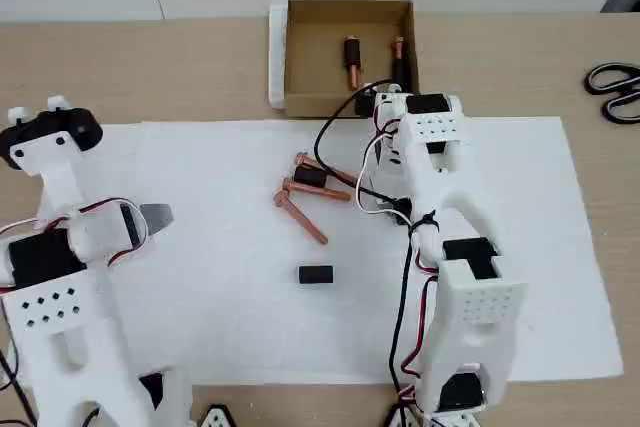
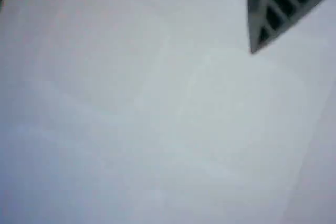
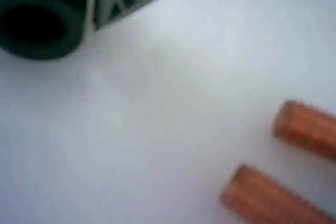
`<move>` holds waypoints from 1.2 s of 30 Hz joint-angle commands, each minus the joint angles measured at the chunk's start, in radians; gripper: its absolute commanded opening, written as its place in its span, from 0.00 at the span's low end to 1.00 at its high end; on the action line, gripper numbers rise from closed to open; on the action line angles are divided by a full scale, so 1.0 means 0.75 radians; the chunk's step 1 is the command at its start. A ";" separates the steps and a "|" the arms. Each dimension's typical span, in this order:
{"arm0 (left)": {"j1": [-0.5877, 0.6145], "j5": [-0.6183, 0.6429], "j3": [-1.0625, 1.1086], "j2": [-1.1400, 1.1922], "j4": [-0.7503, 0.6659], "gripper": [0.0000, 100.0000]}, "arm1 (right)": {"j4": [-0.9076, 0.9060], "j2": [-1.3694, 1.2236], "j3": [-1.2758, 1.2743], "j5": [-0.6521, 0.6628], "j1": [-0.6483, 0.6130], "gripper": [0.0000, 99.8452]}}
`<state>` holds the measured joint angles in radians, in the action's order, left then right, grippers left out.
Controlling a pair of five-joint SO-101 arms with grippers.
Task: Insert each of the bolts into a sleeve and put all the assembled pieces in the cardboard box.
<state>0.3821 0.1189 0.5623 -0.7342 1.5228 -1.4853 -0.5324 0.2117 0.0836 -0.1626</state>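
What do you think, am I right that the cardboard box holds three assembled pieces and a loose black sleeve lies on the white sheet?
Not quite: the high view shows two assembled pieces, not three, in the cardboard box. A loose black sleeve does lie on the white sheet.

We've got the white plastic left arm (image 1: 70,287) folded back at our near left, left gripper (image 1: 152,215) low and pointing inward; the white plastic right arm (image 1: 450,217) stretches far forward, right gripper (image 1: 378,105) angled down.
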 commanded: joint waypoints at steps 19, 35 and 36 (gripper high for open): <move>-0.012 0.000 -0.007 -0.006 -0.006 0.30 | 0.066 -0.095 0.008 0.000 0.038 0.00; -0.014 -0.004 -0.017 -0.006 -0.049 0.30 | -0.265 0.848 0.207 -0.029 0.032 0.00; -0.016 -0.002 -0.024 -0.006 -0.070 0.30 | -0.265 0.909 0.172 -0.033 0.036 0.00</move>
<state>0.3805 0.1189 0.5623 -0.7342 1.5136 -1.6771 -0.0292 0.3652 0.0744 -0.1504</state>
